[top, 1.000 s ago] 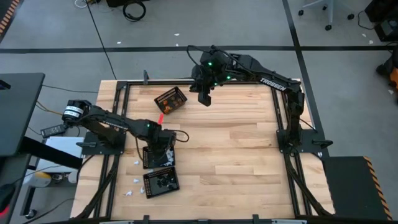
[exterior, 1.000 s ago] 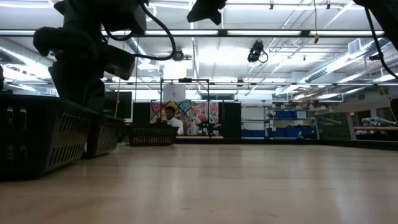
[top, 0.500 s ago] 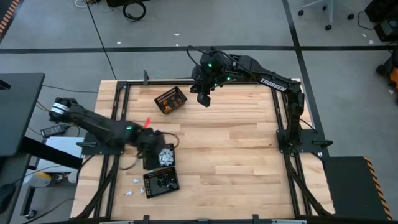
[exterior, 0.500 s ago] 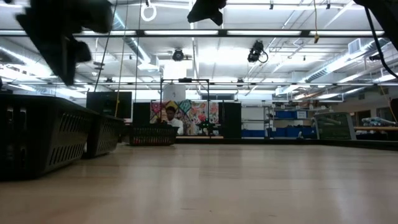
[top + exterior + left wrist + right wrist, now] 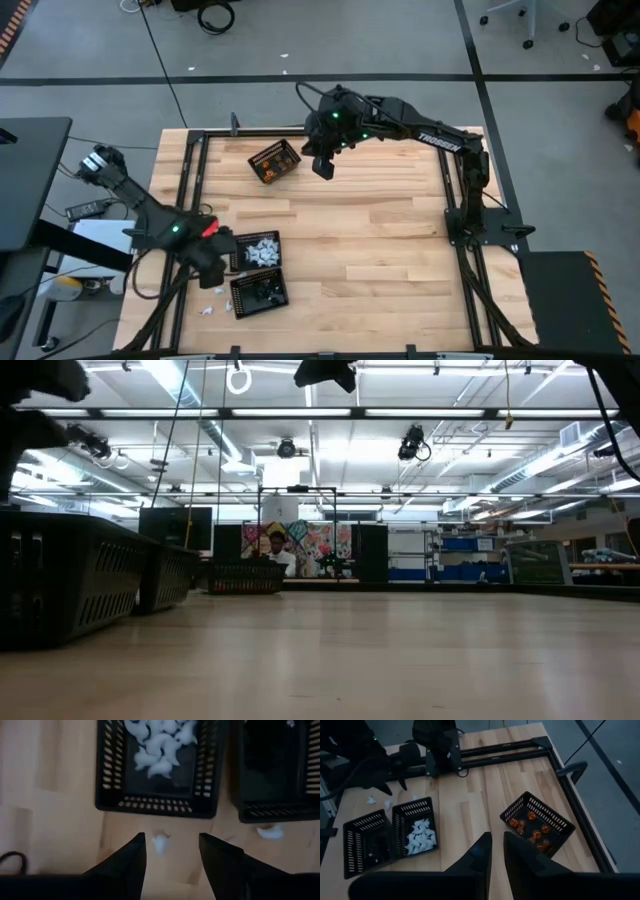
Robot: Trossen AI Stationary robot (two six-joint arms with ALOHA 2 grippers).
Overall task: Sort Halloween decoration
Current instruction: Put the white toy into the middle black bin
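Note:
Three black mesh baskets stand on the wooden table. One holds white pieces, one just nearer holds black pieces, and one at the far side holds orange pieces. Loose white pieces lie on the table by the left edge. My left gripper is open and points down. One loose white piece lies on the wood below the gap between its fingers, just outside the white basket's wall. My right gripper hangs shut high above the table's far side, near the orange basket, with nothing between its fingers.
A second loose white piece lies by the black-piece basket. A black metal frame runs around the table's edges. Bare wood fills the middle and right of the table. A person sits far behind the table.
My left gripper has swung from above the white-piece basket toward the table's left and near edges, rising a little. It now hangs over the loose white pieces beside that basket. My right gripper has drifted slightly toward the near side. The baskets have stayed put.

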